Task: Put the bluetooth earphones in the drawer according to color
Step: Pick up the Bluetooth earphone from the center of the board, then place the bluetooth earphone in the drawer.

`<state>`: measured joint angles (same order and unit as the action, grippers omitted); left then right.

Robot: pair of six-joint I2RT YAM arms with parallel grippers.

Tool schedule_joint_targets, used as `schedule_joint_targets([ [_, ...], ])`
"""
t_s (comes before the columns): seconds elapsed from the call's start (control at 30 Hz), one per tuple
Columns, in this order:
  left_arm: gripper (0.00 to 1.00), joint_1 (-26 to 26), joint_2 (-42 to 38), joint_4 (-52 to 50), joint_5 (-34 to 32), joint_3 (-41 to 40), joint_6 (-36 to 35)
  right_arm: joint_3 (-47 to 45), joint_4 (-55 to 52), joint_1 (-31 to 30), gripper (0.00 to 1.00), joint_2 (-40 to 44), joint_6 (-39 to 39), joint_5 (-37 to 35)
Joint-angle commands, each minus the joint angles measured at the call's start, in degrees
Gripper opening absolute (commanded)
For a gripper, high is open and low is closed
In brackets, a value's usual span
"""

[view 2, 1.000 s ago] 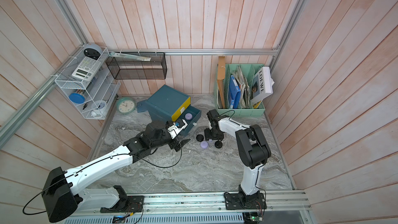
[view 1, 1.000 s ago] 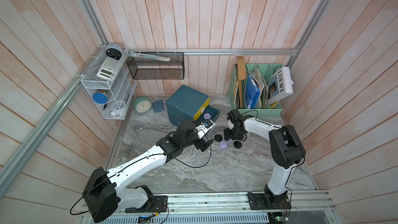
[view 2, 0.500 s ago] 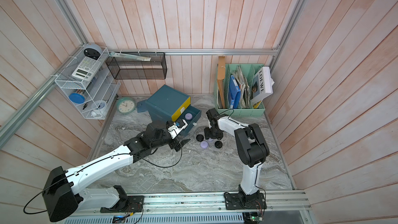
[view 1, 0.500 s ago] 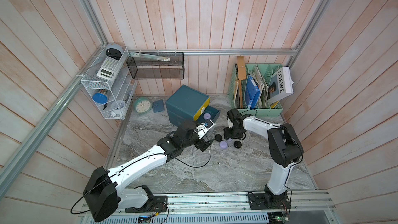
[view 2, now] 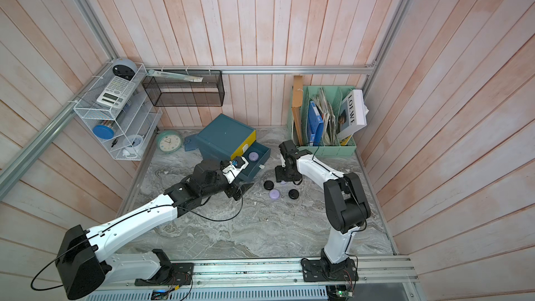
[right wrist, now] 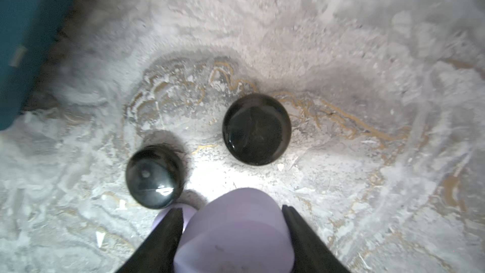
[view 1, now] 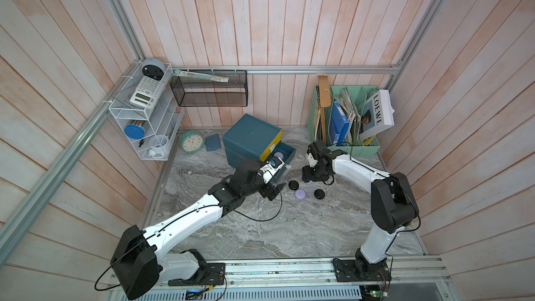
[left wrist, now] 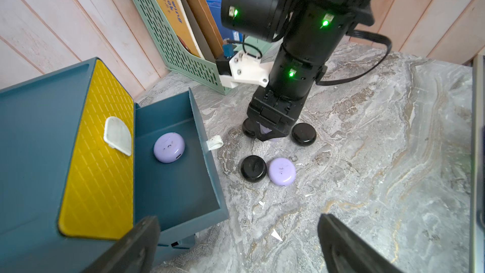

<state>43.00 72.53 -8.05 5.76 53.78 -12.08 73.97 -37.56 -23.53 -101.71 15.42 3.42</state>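
Right hand (right wrist: 232, 212) pointed straight down, low over the counter (left wrist: 367, 153), clamped on a lilac case (right wrist: 233, 235). Black cases (left wrist: 253, 168) and a second lilac (left wrist: 282, 171) lay beside it. Left hand (left wrist: 238, 220) was wide, empty, near the open drawer (left wrist: 178, 193), which held a third lilac (left wrist: 169, 147).

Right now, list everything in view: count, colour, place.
lilac earphone cases: three, lilac; open drawer, table, in the right gripper.
black earphone cases: three, black; table, by the right gripper.
drawer cabinet: one, teal, yellow top drawer; table's back, second drawer open.
clock: one, mint; beside the cabinet.
file rack: one, mint; back corner, holding books.
mesh basket: one, black; back wall.
wire shelf: one, white; side wall, holding a calculator.
left gripper: one, black; open, empty, near the open drawer.
right gripper: one, black; shut on one lilac earphone case.
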Motion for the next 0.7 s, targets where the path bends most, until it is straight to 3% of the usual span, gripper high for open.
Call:
schedule_joint_targets([
  [0.0,1.0,-1.35,-1.75,2.14,1.18,1.07,1.75,4.44,-2.72,0.11,0.46,2.92,1.23,1.46],
  [0.37,1.0,-4.76,-3.88,1.87,-0.21,1.16,1.36,17.66,-3.31,-3.24,0.46,2.52,2.24,5.08],
  [0.67,1.0,-6.09,-4.96,1.95,-1.98,0.62,0.47,22.65,-1.55,-7.47,0.46,-1.96,3.38,8.77],
])
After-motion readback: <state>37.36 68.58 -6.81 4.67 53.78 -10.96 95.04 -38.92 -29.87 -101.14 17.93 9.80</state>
